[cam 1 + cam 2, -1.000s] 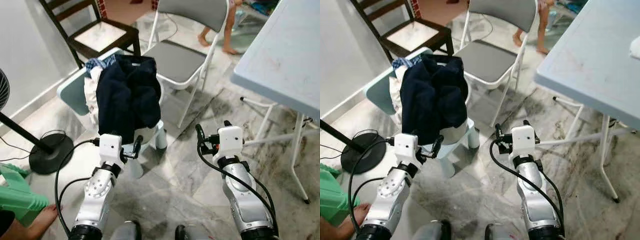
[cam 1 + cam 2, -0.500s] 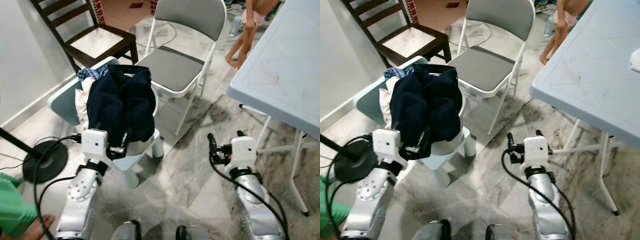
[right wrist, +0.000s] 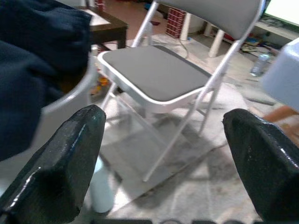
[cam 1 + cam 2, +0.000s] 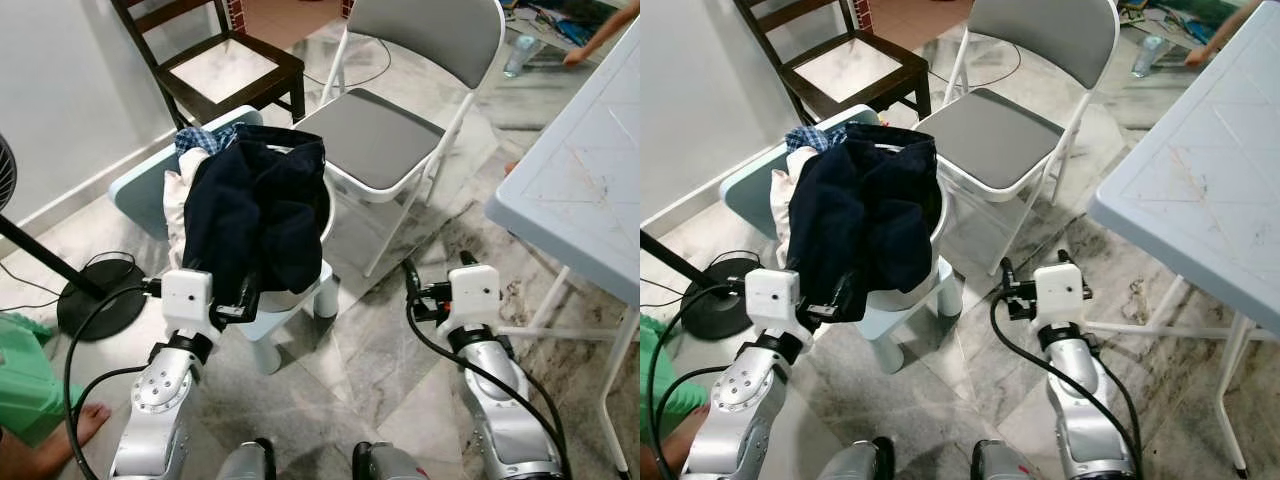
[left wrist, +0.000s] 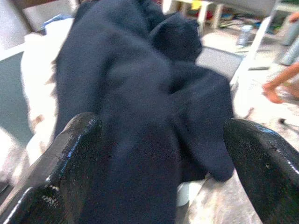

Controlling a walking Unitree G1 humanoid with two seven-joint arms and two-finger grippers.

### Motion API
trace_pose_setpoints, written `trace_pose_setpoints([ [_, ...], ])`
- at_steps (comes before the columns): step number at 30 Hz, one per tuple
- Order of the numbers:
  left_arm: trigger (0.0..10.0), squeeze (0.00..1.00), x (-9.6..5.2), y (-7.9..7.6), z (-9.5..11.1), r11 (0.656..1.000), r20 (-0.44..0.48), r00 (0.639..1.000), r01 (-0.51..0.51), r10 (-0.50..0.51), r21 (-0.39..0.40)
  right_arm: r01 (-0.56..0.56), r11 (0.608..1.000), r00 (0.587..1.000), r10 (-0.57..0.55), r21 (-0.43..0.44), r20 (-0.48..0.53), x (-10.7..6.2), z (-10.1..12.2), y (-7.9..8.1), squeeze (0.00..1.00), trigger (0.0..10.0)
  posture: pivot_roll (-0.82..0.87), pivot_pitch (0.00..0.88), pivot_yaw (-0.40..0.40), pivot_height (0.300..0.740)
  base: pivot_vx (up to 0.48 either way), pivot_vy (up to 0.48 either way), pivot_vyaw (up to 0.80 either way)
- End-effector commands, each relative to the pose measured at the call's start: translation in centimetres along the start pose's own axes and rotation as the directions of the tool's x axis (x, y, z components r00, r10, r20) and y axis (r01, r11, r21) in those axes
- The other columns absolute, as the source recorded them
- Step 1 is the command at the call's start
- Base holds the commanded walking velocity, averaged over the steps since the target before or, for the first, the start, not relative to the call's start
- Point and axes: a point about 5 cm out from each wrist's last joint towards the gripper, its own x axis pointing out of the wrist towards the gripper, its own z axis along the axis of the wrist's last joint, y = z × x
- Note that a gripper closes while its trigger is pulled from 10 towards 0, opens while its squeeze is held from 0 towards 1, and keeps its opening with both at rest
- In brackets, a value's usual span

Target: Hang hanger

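Observation:
A navy garment [image 4: 255,215] lies heaped over a white basket [image 4: 324,215], which stands on a low pale blue stool [image 4: 140,185]. More clothes, white and blue-checked, poke out behind it. My left gripper [image 4: 240,296] is open at the garment's lower hem, and in the left wrist view its fingers [image 5: 60,158] are spread wide with the dark cloth [image 5: 140,93] close ahead. My right gripper [image 4: 436,266] is open and holds nothing, hovering over the marble floor to the right of the stool. It faces the grey folding chair [image 3: 159,74].
A grey folding chair [image 4: 385,135] stands just behind the stool, with a dark wooden chair [image 4: 225,60] further back left. A pale blue table [image 4: 580,190] fills the right side. A fan base [image 4: 95,305] and cable lie at left. A person's foot [image 4: 85,420] is at bottom left.
The camera has shifted. My left gripper has come up against the garment's hem. A person who stood behind the folding chair has moved off to the right.

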Motion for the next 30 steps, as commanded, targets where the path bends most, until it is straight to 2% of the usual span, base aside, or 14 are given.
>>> trace_pose_setpoints([
  [1, 10.0, 0.0, -0.41, 0.55, -0.63, 0.999, -0.04, 0.998, -0.04, 0.039, -0.015, -0.008, 1.0, 1.0, 0.008, 0.01, -0.026, -0.25, -0.54, 0.26, 0.0, 10.0, 0.14, 0.252, -0.003, 0.74, 0.0, 0.0, 0.0],
  [10, 10.0, 0.0, -0.4, 0.67, -0.78, 0.999, -0.06, 0.997, -0.042, 0.041, -0.017, -0.003, 1.0, 0.999, 0.004, 0.017, -0.033, -0.22, -0.63, 0.39, 0.0, 10.0, 0.15, 0.255, 0.002, 0.74, 0.0, 0.092, 0.0],
  [26, 10.0, 0.0, 0.21, 0.48, -0.48, 1.0, -0.057, 0.998, -0.007, 0.007, 0.004, 0.022, 0.999, 0.999, -0.021, 0.035, -0.044, -0.28, -0.79, 0.4, 0.0, 10.0, 0.14, 0.258, 0.019, 0.74, 0.0, 0.479, 0.0],
  [30, 10.0, 0.0, 0.43, 0.38, -0.04, 1.0, -0.024, 1.0, 0.012, -0.012, 0.011, 0.027, 0.999, 0.999, -0.026, 0.038, -0.041, -0.18, -0.72, 0.45, 0.0, 10.0, 0.14, 0.255, 0.022, 0.74, 0.0, 0.184, -0.61],
])
